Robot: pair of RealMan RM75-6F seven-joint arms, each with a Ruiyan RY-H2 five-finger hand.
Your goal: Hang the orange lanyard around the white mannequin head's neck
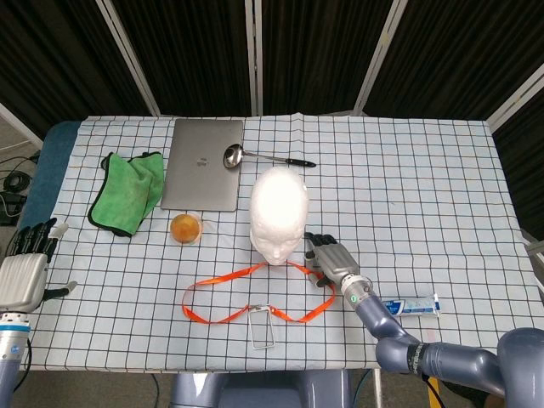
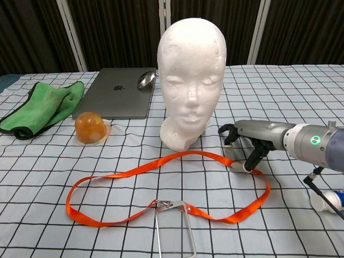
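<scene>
Chest view: orange lanyard (image 2: pixel 177 161), lying flat in a long loop on the checked cloth (image 2: pixel 48 161) in front of the mannequin head (image 2: pixel 191 80), not around its neck. Metal clip and clear badge holder (image 2: pixel 173 226) at the loop's near edge. Head: white, upright, facing the camera, at table centre. Right hand (image 2: pixel 244 146): palm down over the loop's right end, just right of the head's base, fingers curled downward with tips at or touching the strap; whether any strap is pinched cannot be told. Left hand (image 1: pixel 24 270): head view only, beyond the table's left edge, fingers extended and apart, holding nothing. Orange dome-shaped object (image 2: pixel 90 128) left of the head. Laptop (image 2: pixel 115 99), closed, behind it. Ladle's bowl on top of the laptop, at its right edge. Green towel (image 2: pixel 40 106), crumpled, far left. Toothpaste tube (image 1: pixel 412 305) near the right forearm.
</scene>
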